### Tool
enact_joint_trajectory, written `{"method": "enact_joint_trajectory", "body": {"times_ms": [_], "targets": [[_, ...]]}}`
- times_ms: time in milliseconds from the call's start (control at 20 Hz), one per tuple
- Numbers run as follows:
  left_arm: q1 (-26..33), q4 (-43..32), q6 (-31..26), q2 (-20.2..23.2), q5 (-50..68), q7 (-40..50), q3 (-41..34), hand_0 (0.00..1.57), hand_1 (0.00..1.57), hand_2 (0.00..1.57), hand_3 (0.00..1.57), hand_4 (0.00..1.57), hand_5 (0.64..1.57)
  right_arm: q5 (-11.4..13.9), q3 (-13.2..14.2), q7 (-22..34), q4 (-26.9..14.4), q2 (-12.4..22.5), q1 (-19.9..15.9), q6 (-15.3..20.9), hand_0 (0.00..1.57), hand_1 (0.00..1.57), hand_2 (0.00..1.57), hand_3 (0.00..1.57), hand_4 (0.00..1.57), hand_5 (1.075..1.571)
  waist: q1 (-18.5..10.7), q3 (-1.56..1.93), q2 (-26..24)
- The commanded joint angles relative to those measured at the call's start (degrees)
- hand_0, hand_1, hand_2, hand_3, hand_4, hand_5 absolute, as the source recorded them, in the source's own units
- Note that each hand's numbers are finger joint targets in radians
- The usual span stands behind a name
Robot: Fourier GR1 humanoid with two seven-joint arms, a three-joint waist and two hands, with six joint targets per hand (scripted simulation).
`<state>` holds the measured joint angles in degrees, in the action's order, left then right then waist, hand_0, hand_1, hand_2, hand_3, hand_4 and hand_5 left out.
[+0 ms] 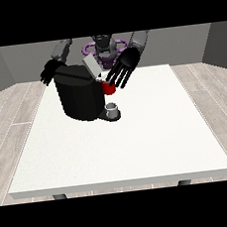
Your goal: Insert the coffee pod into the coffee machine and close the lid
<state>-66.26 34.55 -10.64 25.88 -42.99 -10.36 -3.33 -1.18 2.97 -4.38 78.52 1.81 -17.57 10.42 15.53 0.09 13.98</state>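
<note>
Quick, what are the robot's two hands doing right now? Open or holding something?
Robot hand at the view's right: open, fingers spread straight above the red thing at the machine, holding nothing.
Robot hand at the view's left: open, holding nothing.

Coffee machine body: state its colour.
Black, seen in the front view: the coffee machine stands on the white table.

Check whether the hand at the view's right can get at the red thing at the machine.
Probably yes. That hand hangs with straight fingers right over the red thing, nothing between them; the coffee machine stands beside it, toward the view's left.
</note>
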Motion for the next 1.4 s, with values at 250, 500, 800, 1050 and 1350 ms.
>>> {"method": "enact_joint_trajectory", "body": {"times_ms": [250,500,800,1050,1350], "targets": [[4.37,1.58,0.15,-3.99,-0.81,0.64,1.12,0.0,0.0,0.0,0.0,0.0,1.571,-1.9,2.47,0.57,-1.62,0.27,0.71,0.5,0.0,0.0,0.0,0.0,0.38,1.571,-3.62,-0.08,-4.62],[5.54,1.83,-1.47,-2.68,1.21,0.17,-1.32,0.0,0.0,0.0,0.0,0.0,1.571,-2.11,1.29,-2.28,-0.91,-0.56,5.11,0.31,0.0,0.0,0.0,0.0,0.43,1.571,-4.28,-0.08,-7.04],[10.49,1.79,-1.71,-8.9,11.59,1.99,-9.77,0.0,0.0,0.0,0.0,0.0,1.571,-3.51,2.21,-1.66,-0.52,1.47,10.01,-2.39,0.0,0.0,0.0,0.0,0.49,1.571,-7.58,-0.13,-16.11],[19.14,1.99,-3.73,-13.96,20.61,-4.9,-15.59,0.0,0.0,0.0,0.0,0.0,1.571,-2.7,1.69,-0.68,1.26,5.29,11.61,-5.41,0.0,0.0,0.0,0.0,0.39,1.571,-12.45,-0.2,-21.27],[23.97,3.08,-2.8,-19.36,23.89,-1.26,-16.72,0.0,0.0,0.0,0.0,0.19,1.571,-3.0,0.18,3.58,4.56,7.08,9.83,-8.08,0.0,0.0,0.0,0.0,0.0,1.571,-16.02,-0.1,-27.93]]}}
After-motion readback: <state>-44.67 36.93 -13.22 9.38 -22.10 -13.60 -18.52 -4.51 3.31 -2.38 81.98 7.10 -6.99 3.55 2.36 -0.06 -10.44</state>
